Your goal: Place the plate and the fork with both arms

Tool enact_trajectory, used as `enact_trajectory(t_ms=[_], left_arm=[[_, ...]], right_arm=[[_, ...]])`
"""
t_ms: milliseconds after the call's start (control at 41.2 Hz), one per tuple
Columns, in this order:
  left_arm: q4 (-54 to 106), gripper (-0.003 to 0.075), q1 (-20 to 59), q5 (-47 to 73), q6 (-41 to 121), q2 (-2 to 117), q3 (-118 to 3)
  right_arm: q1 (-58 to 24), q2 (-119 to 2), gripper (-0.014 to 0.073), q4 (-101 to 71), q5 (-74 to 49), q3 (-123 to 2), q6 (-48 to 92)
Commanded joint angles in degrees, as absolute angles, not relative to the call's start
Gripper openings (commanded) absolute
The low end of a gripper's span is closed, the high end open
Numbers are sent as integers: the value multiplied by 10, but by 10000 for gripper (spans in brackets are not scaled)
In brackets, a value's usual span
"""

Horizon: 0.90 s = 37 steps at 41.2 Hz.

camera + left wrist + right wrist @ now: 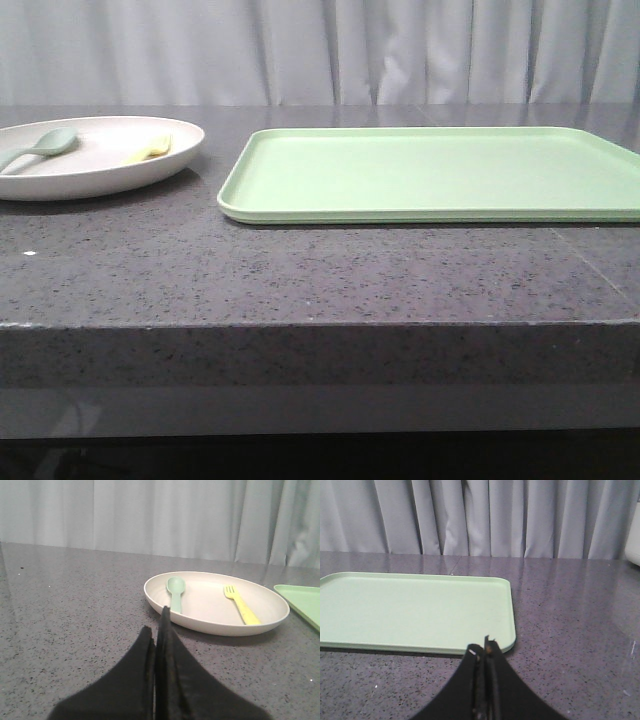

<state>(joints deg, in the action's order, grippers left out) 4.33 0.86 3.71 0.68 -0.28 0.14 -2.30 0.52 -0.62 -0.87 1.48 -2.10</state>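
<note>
with both the left gripper [159,625] and right gripper [485,652] seemingly closed on nothing, the fork [241,605] lying loose in the plate [280,615] beside the spoon [175,592] could be slid off if the plate is tilted when lifted toward the tray [420,170].

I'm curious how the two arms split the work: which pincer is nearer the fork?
Left. The left pincer, shut, sits just short of the plate that holds the fork. The right pincer, also shut, is at the tray; its view shows no fork.
</note>
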Motion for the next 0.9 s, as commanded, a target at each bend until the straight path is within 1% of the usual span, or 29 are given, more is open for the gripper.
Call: enact_trajectory(t_ms=[0, 170, 267, 388, 485, 655, 874], left_arm=[[48, -20, 12, -11, 7, -16, 6], [48, -20, 12, -11, 7, -16, 6], [48, -20, 12, -16, 7, -16, 5], [49, -20, 12, -10, 7, -16, -26], [49, -20, 12, 10, 7, -14, -86], [49, -20, 12, 100, 7, 7, -236], [49, -20, 12, 262, 7, 118, -422]], right_arm=[[-19, 16, -67, 0, 40, 13, -22], [-19, 16, -67, 0, 40, 13, -22], [-19, 16, -67, 0, 62, 11, -22], [-19, 16, -67, 0, 61, -26, -22], [-19, 16, -67, 0, 33, -85, -22], [-19, -9, -67, 11, -58, -211, -22], [-19, -114, -67, 22, -201, -366, -22]])
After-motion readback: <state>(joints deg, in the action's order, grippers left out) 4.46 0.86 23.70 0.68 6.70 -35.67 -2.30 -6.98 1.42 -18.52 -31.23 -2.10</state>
